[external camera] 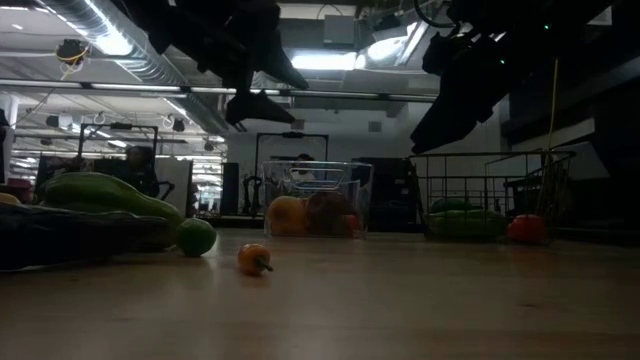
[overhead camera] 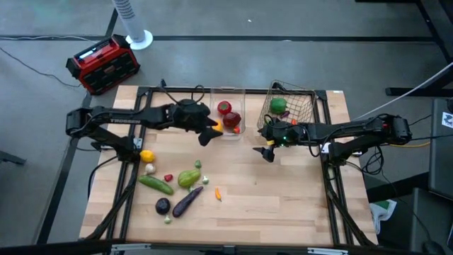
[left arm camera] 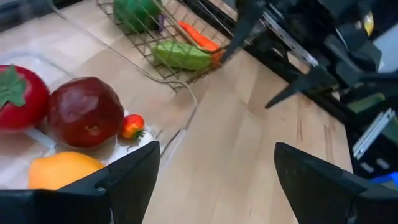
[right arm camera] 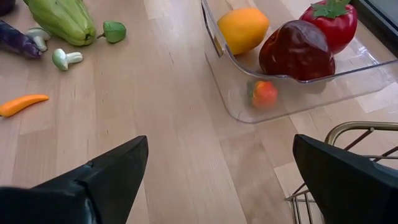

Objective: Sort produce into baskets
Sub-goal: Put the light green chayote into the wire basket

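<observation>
The clear plastic bin (overhead camera: 230,117) stands at the table's far middle and holds a red fruit (left arm camera: 15,99), a dark red apple (left arm camera: 84,111), an orange (right arm camera: 244,28) and a tiny red piece (right arm camera: 263,93). The copper wire basket (overhead camera: 291,106) to its right holds a green pepper (overhead camera: 279,105), a cucumber (left arm camera: 180,56) and a carrot (left arm camera: 198,36). My left gripper (overhead camera: 209,133) hovers open and empty by the bin's near left corner. My right gripper (overhead camera: 267,150) hovers open and empty just near of the basket. Loose produce lies on the table's left half.
On the left half of the table lie a lemon (overhead camera: 146,156), garlic (overhead camera: 149,168), a cucumber (overhead camera: 156,185), a green pepper (overhead camera: 188,177), two eggplants (overhead camera: 187,202), a red chili (overhead camera: 168,177) and an orange chili (overhead camera: 218,193). A red-black box (overhead camera: 102,64) sits on the floor beyond the table.
</observation>
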`<action>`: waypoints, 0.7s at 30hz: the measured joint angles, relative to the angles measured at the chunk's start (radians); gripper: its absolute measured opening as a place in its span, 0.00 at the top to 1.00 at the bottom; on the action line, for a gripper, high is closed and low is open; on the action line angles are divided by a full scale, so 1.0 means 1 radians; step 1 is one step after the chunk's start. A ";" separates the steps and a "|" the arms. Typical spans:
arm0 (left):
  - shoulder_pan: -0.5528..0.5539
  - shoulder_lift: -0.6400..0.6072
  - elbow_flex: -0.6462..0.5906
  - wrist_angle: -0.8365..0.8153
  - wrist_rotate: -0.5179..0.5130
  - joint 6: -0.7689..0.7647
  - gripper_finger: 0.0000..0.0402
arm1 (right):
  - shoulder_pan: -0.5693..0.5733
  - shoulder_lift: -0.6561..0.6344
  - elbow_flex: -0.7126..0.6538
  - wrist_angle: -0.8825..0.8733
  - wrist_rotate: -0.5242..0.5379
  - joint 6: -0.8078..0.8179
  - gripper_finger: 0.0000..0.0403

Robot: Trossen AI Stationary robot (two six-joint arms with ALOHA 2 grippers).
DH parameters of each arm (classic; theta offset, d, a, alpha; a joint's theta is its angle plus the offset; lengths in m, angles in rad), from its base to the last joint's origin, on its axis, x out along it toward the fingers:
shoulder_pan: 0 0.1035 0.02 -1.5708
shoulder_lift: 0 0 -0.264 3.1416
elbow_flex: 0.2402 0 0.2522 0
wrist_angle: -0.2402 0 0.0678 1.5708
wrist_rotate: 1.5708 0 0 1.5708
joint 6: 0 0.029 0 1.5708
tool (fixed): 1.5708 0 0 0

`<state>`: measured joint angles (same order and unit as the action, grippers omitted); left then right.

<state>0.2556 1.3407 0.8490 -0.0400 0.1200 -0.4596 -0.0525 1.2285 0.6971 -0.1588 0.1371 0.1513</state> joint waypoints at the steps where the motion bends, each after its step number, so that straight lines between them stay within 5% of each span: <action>1: -0.005 0.000 0.000 -0.001 0.000 0.015 0.23 | 0.000 0.000 0.000 0.000 0.000 0.000 0.01; 7: -0.062 0.000 0.000 -0.012 0.009 -0.040 0.23 | 0.000 0.000 0.000 0.000 0.000 0.000 0.01; 21: -0.279 0.001 0.000 -0.261 0.033 -0.430 0.23 | 0.000 0.000 0.000 0.000 0.000 0.000 0.01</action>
<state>-0.0230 1.3415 0.8490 -0.3007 0.1530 -0.8896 -0.0525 1.2285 0.6971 -0.1587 0.1371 0.1516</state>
